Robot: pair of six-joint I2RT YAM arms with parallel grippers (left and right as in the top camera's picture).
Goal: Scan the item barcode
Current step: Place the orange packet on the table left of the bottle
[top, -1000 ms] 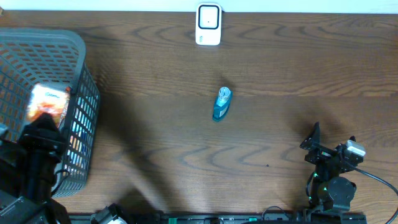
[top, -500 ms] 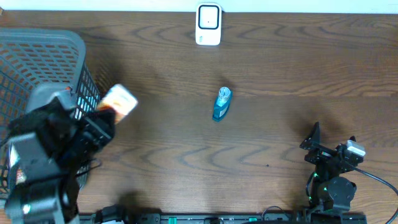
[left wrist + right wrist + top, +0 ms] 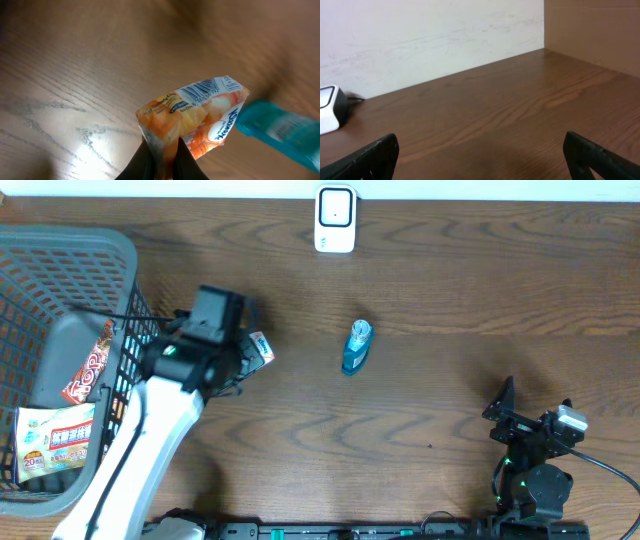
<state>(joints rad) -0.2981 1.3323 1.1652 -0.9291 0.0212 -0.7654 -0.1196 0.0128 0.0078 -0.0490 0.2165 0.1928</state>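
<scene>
While I watch from the console, left gripper is clamped on the orange snack packet, just right of the grey basket | its barcode shows in left wrist view | blue tube farther right, mid-table | white scanner at far edge | right gripper gapes wide, near right.

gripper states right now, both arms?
Left gripper: closed, holding the orange snack packet by one end.
Right gripper: jaws wide open, holding nothing.
</scene>
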